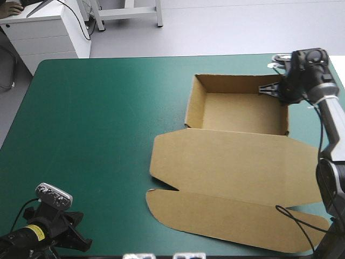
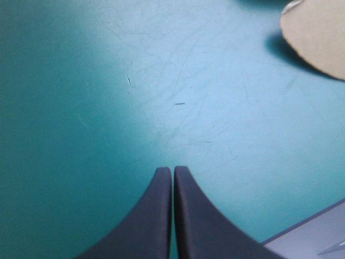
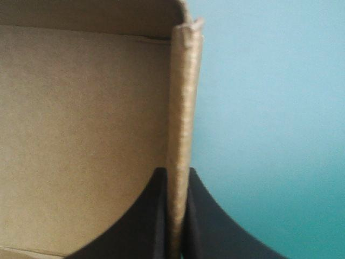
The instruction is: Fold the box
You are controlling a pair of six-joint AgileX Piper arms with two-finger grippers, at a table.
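Clamping one box (image 1: 237,162) wall, right gripper (image 3: 176,174); left gripper (image 2: 172,170) closed, apart.

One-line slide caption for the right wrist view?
Right gripper shut on a raised wall of the brown box, tray interior on one side, teal-green cover on the other.

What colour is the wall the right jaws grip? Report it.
Plain brown: the box wall shows best in the right wrist view.

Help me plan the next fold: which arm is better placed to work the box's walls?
Right. The right hand is shut on the box's right wall, while the left hand rests shut over bare teal-green cover, apart from the box.
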